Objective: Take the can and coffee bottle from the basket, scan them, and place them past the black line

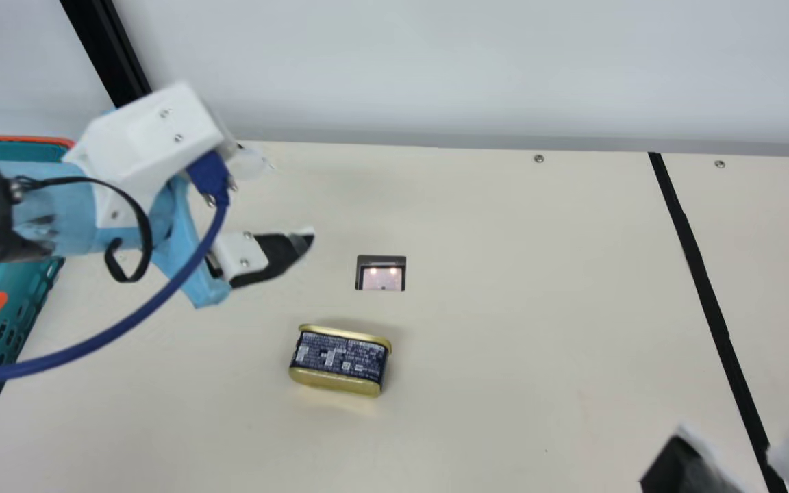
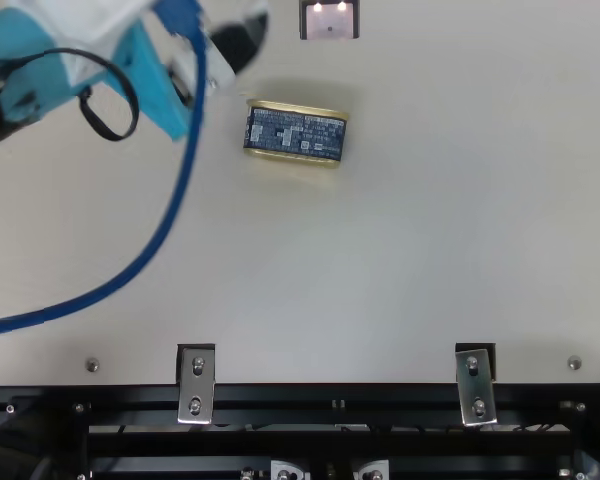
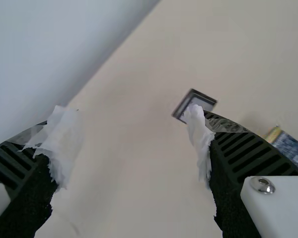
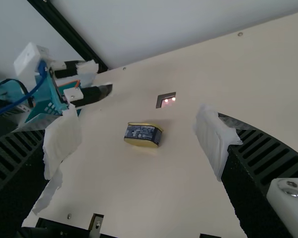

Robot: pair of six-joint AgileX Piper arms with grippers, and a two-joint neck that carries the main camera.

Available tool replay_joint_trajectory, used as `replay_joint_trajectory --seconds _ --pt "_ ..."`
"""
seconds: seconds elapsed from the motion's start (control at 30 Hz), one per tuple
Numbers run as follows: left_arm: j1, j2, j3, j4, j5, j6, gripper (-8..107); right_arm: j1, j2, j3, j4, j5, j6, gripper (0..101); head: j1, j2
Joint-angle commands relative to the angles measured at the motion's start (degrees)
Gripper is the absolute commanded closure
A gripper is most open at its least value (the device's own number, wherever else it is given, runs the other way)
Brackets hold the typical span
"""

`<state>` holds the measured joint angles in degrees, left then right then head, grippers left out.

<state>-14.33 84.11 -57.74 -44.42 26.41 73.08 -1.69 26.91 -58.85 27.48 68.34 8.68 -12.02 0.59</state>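
The can (image 1: 340, 359) lies on the surface (image 1: 504, 376) with a printed dark face upward and gold rims along both long edges, just beside the lit scanner window (image 1: 381, 272) but apart from it. Beyond, on the basket side of the window, the left gripper (image 3: 133, 134) hangs with its fingers spread, nothing between them. The right gripper (image 4: 139, 139) is also wide open and empty, its tips in the main view's lower right corner, near the black line (image 1: 709, 301). At the opposite side stands the teal basket (image 1: 31, 301), partly behind the left arm; I cannot tell whether the coffee bottle is in it.

The can probably wants the right gripper next. Its rounded ends could make it skid or twist if one finger touches first. Whether it has been scanned I cannot tell; carried over with the code turned away from the window, it may go unread. Both arms closing in together could collide, and the slack blue cable (image 2: 45, 314) might catch the basket's rim
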Motion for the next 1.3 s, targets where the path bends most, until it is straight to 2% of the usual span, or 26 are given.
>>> replay_joint_trajectory --seconds 0.0,0.1,0.23,0.37,0.5,0.63,0.8,0.93,1.13,1.17,1.27 --pt "-0.4 -1.4 3.2 0.2 -15.7 -2.3 9 0.6 2.1 0.7 0.3 -1.4 -2.0 0 0.0 -0.1" --pt "-1.3 -2.9 6.3 1.2 -23.2 -5.4 9 1.5 5.5 1.6 0.9 -3.4 -4.9 0 0.0 -0.1" --pt "-2.0 -4.6 10.2 3.6 -30.4 -10.5 9 2.9 10.8 2.4 2.3 -6.2 -9.2 0 0.0 -0.1" --pt "-2.0 -5.8 13.8 6.4 -34.9 -16.1 9 5.0 16.8 2.2 2.9 -9.1 -13.1 0 0.0 -0.1" --pt "-1.0 -7.0 16.9 9.1 -37.4 -21.5 9 9.4 22.6 1.8 2.1 -12.4 -14.3 0 0.0 -0.1" --pt "0.5 -9.1 19.8 12.1 -37.3 -27.2 9 16.2 27.9 1.0 0.0 -16.3 -12.5 0 0.0 -0.1" --pt "3.2 -13.0 23.0 16.2 -34.9 -34.1 9 26.4 34.9 -0.5 -4.2 -21.1 -8.9 0 0.0 -0.1" --pt "5.2 -16.4 25.5 18.7 -32.4 -39.6 9 33.6 40.9 -2.7 -7.0 -23.2 -7.5 0 0.0 -0.1" --pt "6.4 -21.6 29.2 20.3 -28.1 -48.0 9 41.1 50.4 -7.4 -9.5 -23.3 -10.3 0 0.0 -0.1" --pt "6.2 -20.3 28.4 20.4 -29.4 -44.3 9 41.9 51.8 -8.2 -10.0 -22.9 -11.5 0 0.0 -0.1" --pt "6.3 -21.7 29.2 20.4 -28.1 -47.5 9 43.6 55.8 -11.1 -11.0 -21.5 -15.9 0 0.0 -0.1"
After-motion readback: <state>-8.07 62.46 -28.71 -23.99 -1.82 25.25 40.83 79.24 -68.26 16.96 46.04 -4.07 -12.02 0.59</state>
